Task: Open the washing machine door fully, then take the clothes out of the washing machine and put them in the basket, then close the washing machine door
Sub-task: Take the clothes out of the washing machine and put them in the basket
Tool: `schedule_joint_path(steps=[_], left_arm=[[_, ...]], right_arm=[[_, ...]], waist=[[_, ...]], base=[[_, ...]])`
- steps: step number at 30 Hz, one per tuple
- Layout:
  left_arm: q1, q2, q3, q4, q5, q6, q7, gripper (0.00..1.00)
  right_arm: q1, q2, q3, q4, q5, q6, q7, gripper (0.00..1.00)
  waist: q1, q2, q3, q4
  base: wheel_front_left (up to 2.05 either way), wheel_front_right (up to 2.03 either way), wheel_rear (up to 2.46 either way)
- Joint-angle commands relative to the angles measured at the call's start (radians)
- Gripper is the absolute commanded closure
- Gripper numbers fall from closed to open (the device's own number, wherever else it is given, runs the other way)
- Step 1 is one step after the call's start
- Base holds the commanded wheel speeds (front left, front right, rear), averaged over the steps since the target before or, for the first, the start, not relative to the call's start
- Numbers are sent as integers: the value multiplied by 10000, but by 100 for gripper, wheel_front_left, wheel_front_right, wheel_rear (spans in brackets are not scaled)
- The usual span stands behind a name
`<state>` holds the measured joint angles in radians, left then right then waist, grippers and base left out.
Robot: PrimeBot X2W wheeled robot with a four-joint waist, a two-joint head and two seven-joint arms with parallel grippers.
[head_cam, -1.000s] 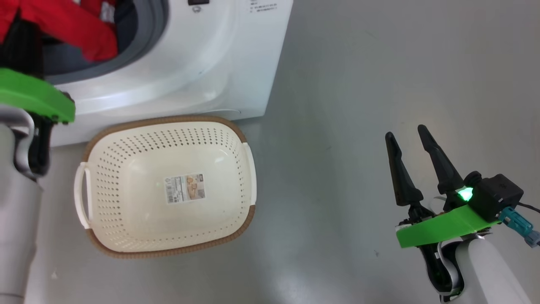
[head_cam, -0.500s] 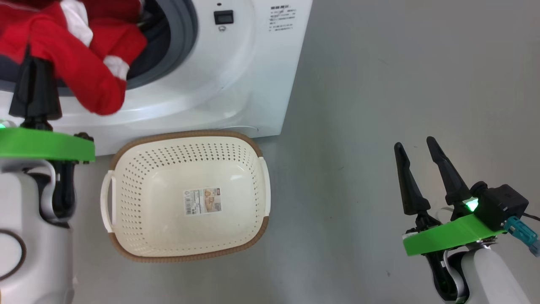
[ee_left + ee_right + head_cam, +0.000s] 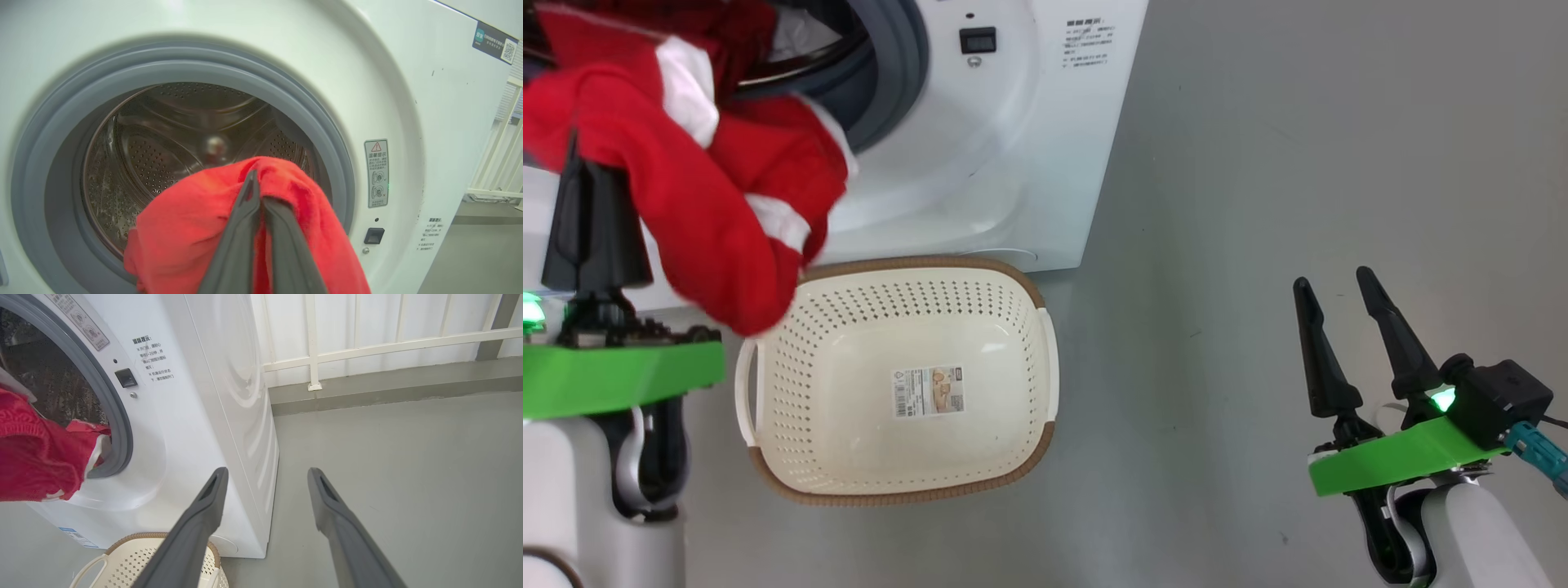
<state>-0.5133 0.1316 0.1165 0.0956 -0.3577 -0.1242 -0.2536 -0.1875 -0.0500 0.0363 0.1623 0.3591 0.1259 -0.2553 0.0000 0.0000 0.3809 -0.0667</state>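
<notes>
My left gripper (image 3: 577, 159) is shut on the clothes (image 3: 711, 220), a red garment with white panels. The garment trails from the drum (image 3: 163, 134) of the white washing machine (image 3: 996, 147) and hangs over the basket's far left corner. In the left wrist view the closed fingertips (image 3: 255, 179) pinch the red fabric (image 3: 184, 228) in front of the grey gasket (image 3: 322, 134). The cream basket (image 3: 980, 327) stands on the floor against the machine's front. My right gripper (image 3: 1331, 278) is open and holds nothing, well right of the basket. The washing machine door is out of view.
Bare grey floor (image 3: 1258, 163) stretches to the right of the machine and basket. A white railing (image 3: 314, 355) runs along the wall behind the machine's side. A paper label (image 3: 929, 390) lies on the basket's bottom.
The head camera has shifted. My left gripper has drawn back from the opening, pulling the red garment further out, so it now hangs down over the basket's corner. The right gripper has kept still.
</notes>
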Motion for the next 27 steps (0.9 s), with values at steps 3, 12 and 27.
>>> schedule_joint_path(steps=[3,12,27], left_arm=[[400,235,199,-430,113,-64,-82,100],[910,45,-240,424,31,-64,-82,100],[865,127,-1110,2791,58,-65,-82,100]], right_arm=[[137,-3,166,-278,-126,48,-65,0],[10,-3,329,-295,-67,48,-65,0],[-329,-3,503,-396,82,48,-65,0]], waist=[[0,0,67,52],[0,0,306,-25],[0,0,1250,-244]], base=[[0,0,0],[0,0,0],[0,0,0]])
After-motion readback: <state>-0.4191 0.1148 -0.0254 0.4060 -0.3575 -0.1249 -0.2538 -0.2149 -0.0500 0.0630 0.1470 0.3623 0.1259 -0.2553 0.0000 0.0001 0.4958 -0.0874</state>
